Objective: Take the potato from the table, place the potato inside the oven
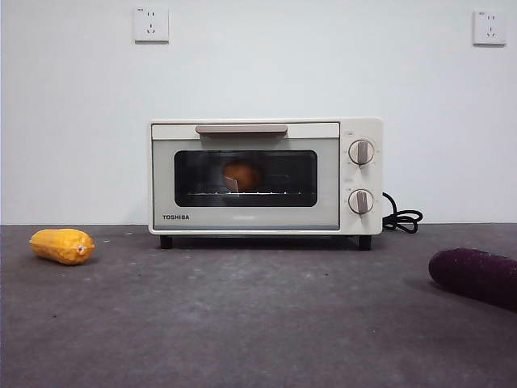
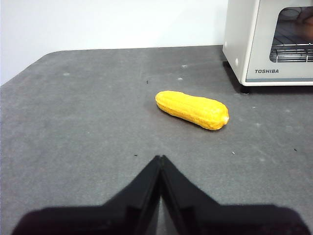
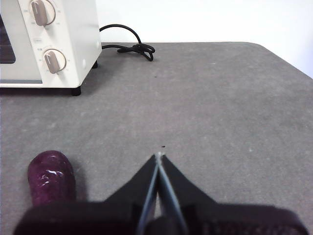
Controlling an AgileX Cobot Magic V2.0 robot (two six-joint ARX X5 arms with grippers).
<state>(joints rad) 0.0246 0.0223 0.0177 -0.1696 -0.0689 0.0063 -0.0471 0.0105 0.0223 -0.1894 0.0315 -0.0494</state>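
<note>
The table [image 1: 242, 323] runs wide and grey, the cream oven [image 1: 265, 176] sits at its far side with the door closed, and the potato [image 1: 241, 175] rests inside on the rack at dead centre of the glass. It's a roundish, orange-brown lump with no clear long axis. The left gripper [image 2: 160, 159] and right gripper [image 3: 159, 156] both hover over bare table with jaws pressed together, well apart from it, out in front of the oven to either side.

Orange-brown potato [image 1: 241, 175] on rack inside closed cream oven [image 1: 265, 176]
</note>
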